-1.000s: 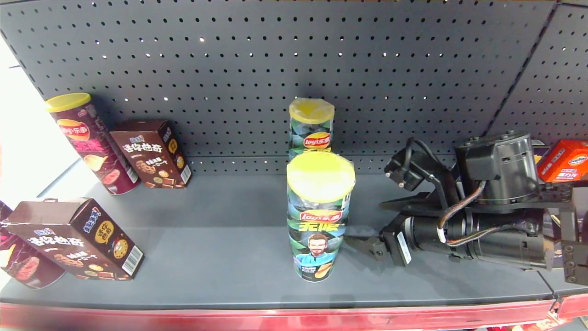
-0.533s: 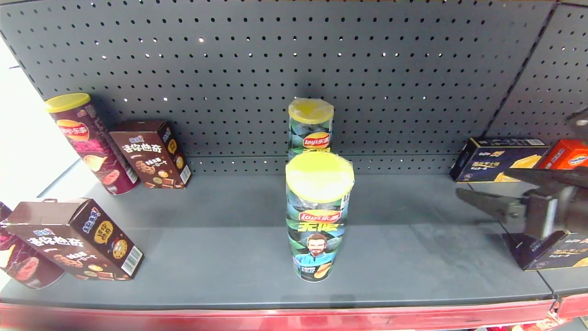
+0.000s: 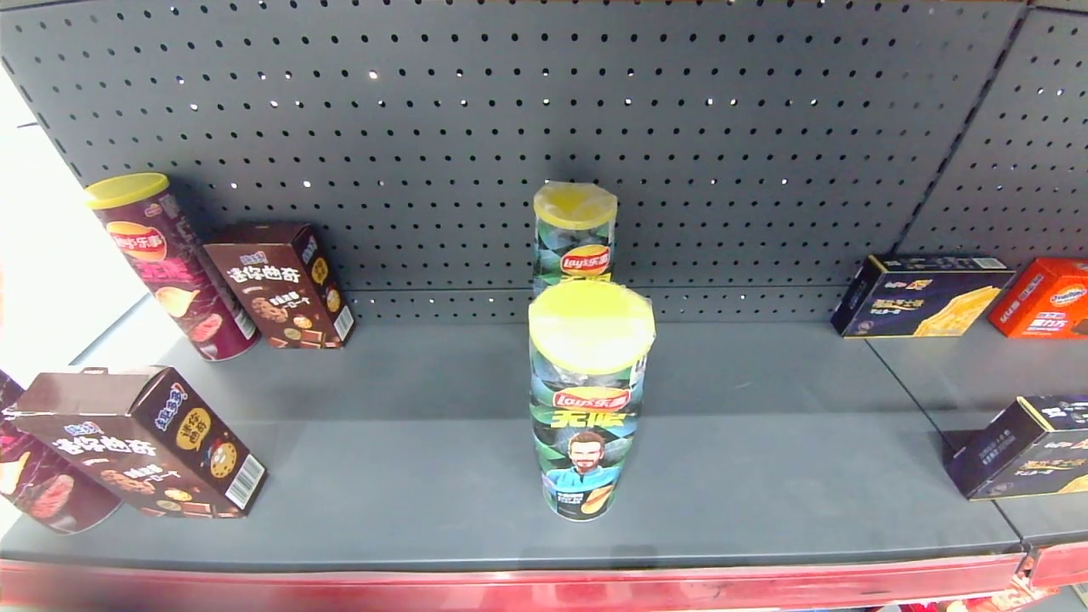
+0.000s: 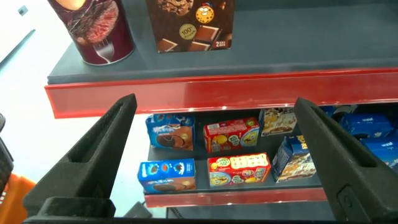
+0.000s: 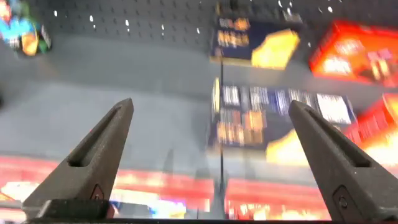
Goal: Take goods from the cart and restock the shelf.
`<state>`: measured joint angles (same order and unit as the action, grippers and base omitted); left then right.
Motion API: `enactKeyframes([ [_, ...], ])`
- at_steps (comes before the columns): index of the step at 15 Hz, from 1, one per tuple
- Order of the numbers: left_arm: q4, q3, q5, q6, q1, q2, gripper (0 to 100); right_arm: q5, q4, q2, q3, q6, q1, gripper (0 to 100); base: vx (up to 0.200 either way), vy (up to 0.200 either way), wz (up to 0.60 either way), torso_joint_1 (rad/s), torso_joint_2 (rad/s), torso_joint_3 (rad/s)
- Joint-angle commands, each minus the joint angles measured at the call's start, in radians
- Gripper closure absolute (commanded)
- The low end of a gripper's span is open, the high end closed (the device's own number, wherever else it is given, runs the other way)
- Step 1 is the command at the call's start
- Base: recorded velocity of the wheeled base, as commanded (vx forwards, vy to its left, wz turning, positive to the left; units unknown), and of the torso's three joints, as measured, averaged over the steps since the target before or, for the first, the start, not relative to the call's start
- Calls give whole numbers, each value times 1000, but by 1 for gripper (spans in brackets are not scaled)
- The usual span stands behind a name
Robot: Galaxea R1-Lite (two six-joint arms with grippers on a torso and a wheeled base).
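On the shelf [image 3: 765, 450], two green chip cans [image 3: 589, 399] [image 3: 575, 242]

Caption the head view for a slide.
The front can and rear can stand upright on the shelf, a brown box at left, an orange box at right.

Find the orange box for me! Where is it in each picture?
Head view: the orange box sits at the far right, at the back, beside a dark blue box.
Right wrist view: the orange box is beside that same dark blue box.
Left wrist view: this one looks at a maroon can and a brown box instead.
Shared landmark: the red shelf edge.
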<state>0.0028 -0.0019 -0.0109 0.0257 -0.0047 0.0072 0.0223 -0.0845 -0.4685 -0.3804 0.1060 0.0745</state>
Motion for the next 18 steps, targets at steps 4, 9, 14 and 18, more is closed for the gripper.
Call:
enactKeyframes([
  [4,-3,0,0,-1,0,2,0,13,11,406,337,-51,-45,0,0,0,0,0,0,0],
  [9,-3,0,0,-3,0,2,0,10,80,467,380,-100,-76,0,0,0,0,0,0,0],
  [14,-3,0,0,-4,0,2,0,11,83,469,380,-100,-73,0,0,0,0,0,0,0],
  [18,-3,0,0,-7,0,2,0,10,80,467,380,-101,-74,0,0,0,0,0,0,0],
])
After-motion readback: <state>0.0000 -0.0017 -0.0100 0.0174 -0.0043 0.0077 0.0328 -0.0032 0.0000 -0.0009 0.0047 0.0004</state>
